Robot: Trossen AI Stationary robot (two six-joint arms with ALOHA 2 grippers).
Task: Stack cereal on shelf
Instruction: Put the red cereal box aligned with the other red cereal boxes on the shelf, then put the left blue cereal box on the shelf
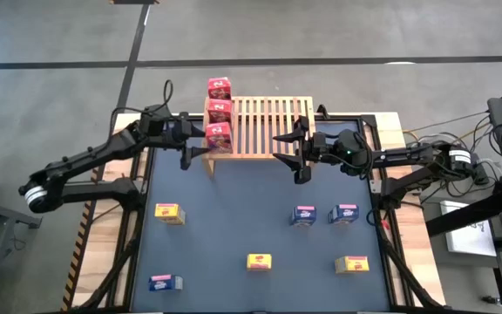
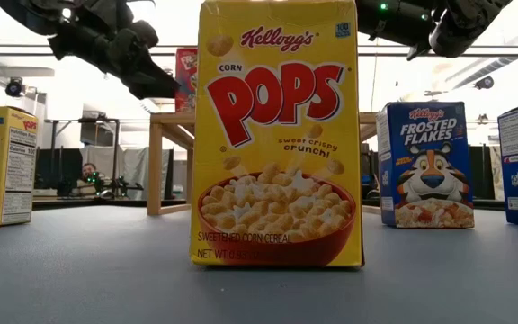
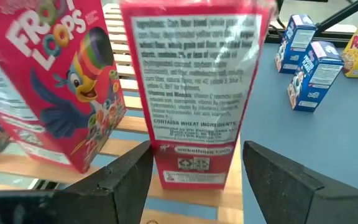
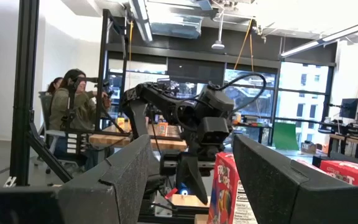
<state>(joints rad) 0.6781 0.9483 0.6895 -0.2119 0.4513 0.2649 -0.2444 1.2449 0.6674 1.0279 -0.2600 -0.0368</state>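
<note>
Left gripper [image 1: 195, 148], dark fingers spread wide, sits at the near left corner of the light wooden slatted rack [image 1: 268, 125], jaws either side of the nearest red Froot Loops box [image 1: 218, 134] in a row of three along that end. Right gripper [image 1: 296, 148], also spread and empty, hovers by the rack's front edge. Presumably reds are grouped there, while blue [image 1: 303, 215] and yellow boxes [image 1: 259, 261] wait on the dark tabletop [image 1: 234, 218].

Three red cereal boxes [image 1: 219, 111] line the shelf's [image 1: 273, 126] left end.
</note>
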